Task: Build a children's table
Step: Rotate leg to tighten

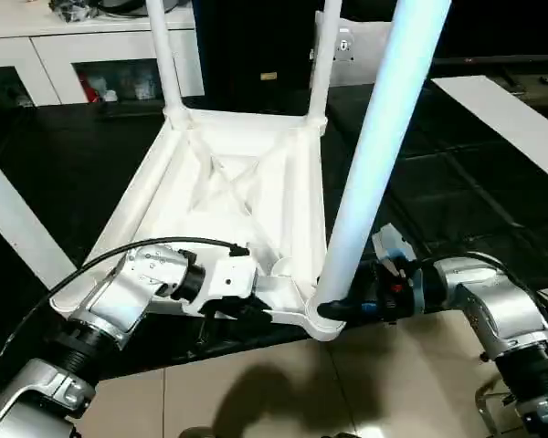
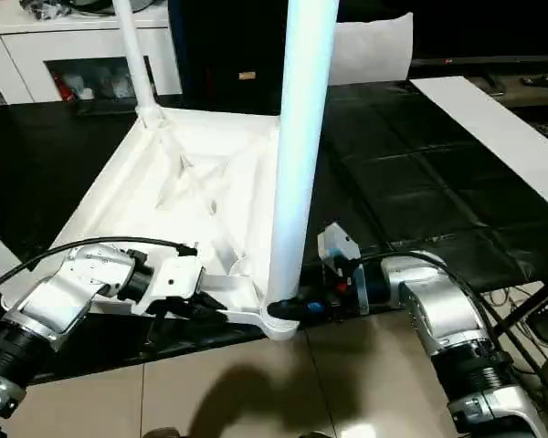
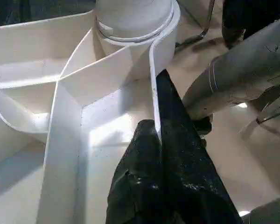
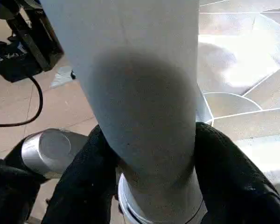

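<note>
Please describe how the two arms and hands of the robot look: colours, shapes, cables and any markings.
Both forearms are silver metal cylinders with black ribbed rings at the joints. The left hand has a white block-shaped housing and two black fingers; a black cable arches over the left wrist. The right hand has black fingers, a black wrist section with small red and blue parts, and a white tag on top.

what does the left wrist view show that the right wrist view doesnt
Left wrist view: the left gripper pinching the thin rim of the table top beside a corner socket, plus the ribbed underside.
Right wrist view: the right gripper with a black finger on each side of the near leg just above its socket, and a black box with a cable on the floor.
Both: the upturned white table top and tan floor.
</note>
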Controlling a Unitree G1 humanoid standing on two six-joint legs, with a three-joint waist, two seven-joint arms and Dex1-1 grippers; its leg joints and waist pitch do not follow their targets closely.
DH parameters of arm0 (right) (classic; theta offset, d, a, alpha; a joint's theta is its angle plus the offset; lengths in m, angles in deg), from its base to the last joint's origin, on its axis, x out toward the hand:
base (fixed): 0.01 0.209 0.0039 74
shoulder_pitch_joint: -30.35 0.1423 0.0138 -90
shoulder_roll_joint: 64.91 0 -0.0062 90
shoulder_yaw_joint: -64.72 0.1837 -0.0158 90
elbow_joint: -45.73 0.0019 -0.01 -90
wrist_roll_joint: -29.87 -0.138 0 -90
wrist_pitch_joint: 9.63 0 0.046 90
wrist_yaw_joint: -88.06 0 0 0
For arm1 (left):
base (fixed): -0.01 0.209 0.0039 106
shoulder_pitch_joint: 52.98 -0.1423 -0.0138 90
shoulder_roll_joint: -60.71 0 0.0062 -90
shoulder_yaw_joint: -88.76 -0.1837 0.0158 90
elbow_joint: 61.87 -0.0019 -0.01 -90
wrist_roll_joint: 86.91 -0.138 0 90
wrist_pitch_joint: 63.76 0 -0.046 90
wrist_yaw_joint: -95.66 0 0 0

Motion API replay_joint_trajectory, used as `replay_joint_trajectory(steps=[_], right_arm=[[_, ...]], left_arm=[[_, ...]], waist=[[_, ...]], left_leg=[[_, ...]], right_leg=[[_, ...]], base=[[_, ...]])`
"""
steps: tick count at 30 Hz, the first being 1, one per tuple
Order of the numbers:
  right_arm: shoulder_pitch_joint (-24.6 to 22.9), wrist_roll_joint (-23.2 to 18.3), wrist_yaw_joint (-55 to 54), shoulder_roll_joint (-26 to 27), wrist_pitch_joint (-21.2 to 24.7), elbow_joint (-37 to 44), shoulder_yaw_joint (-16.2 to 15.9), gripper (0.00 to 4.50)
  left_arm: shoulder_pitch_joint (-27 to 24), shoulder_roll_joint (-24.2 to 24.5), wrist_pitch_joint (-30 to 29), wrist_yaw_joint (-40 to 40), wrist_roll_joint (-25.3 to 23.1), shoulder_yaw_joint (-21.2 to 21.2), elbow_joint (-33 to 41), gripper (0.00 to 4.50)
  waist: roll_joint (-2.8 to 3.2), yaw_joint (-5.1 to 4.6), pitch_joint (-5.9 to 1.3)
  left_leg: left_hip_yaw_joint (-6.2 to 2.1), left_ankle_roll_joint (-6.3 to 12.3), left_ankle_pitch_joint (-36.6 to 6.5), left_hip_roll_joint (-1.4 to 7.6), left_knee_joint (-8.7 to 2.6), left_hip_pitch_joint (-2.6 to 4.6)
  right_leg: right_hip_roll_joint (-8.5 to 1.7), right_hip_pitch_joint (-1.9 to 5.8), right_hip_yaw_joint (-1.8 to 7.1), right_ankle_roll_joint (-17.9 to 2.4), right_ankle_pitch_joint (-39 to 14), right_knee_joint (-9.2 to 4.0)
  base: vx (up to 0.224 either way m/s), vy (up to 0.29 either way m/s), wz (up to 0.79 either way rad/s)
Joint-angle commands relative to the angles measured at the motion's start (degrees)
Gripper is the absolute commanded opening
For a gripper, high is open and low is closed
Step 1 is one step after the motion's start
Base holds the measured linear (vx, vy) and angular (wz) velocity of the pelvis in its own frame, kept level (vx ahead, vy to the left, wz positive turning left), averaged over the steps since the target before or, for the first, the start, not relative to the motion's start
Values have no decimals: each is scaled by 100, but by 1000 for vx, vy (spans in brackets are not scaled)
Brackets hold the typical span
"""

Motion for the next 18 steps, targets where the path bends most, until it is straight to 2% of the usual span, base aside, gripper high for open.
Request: replay_joint_trajectory(steps=[1, 4, 7, 10, 11, 13, 15, 17, 18], right_arm=[[71, -54, 63, 13, 93, 21, -46, 207], [31, -102, -28, 55, 116, 71, -5, 199], [37, 29, -333, 134, 1, 6, 25, 199], [180, 328, -1296, 447, -43, -236, 178, 197], [284, 414, -1896, 683, -22, -370, 331, 197], [398, 440, -2482, 929, 81, -482, 499, 196], [471, 411, -2859, 1134, 225, -524, 586, 194], [492, 463, -3099, 1255, 278, -539, 585, 194], [502, 508, -3218, 1312, 283, -553, 577, 194]], left_arm=[[108, -19, 98, -198, 0, -174, 92, 0], [73, -30, -67, -210, 102, -102, 135, 0], [44, -62, -289, -168, 200, -26, 194, 0], [33, -158, -768, 111, 215, 82, 268, 0], [23, -244, -1032, 309, 228, 153, 316, 0], [-8, -354, -1310, 555, 230, 219, 408, 0], [-61, -514, -1600, 885, 199, 258, 542, 0], [-78, -636, -1762, 1107, 158, 274, 602, 0], [-77, -693, -1820, 1212, 132, 279, 619, 0]], waist=[[-63, -19, -384], [-63, -21, -384], [-67, -38, -374], [-63, -88, -349], [-50, -120, -335], [-61, -213, -330], [-68, -333, -328], [-78, -350, -341], [-65, -358, -354]], left_leg=[[179, 354, -796, -55, -380, -53], [182, 354, -781, -57, -377, -52], [181, 315, -806, -65, -384, -62], [170, 227, -986, -81, -407, -69], [167, 146, -1109, -90, -418, -67], [140, 21, -1240, -113, -439, -85], [124, 6, -1344, -118, -437, -93], [131, 67, -1308, -110, -424, -86], [143, 128, -1194, -100, -412, -80]], right_leg=[[-141, 376, 171, -1277, -1157, -345], [-136, 376, 171, -1283, -1134, -340], [-138, 376, 168, -1271, -1214, -345], [-142, 371, 162, -1127, -1643, -394], [-145, 360, 159, -1030, -1931, -412], [-138, 371, 132, -872, -2313, -446], [-128, 362, 120, -745, -2535, -479], [-127, 350, 130, -773, -2416, -483], [-116, 337, 145, -921, -2020, -456]], base=[[0, 0, 0], [0, 0, 0], [0, 0, 0], [0, 0, 0], [0, 0, 0], [0, 0, 0], [0, 0, 0], [0, 0, 0], [0, 0, 0]])
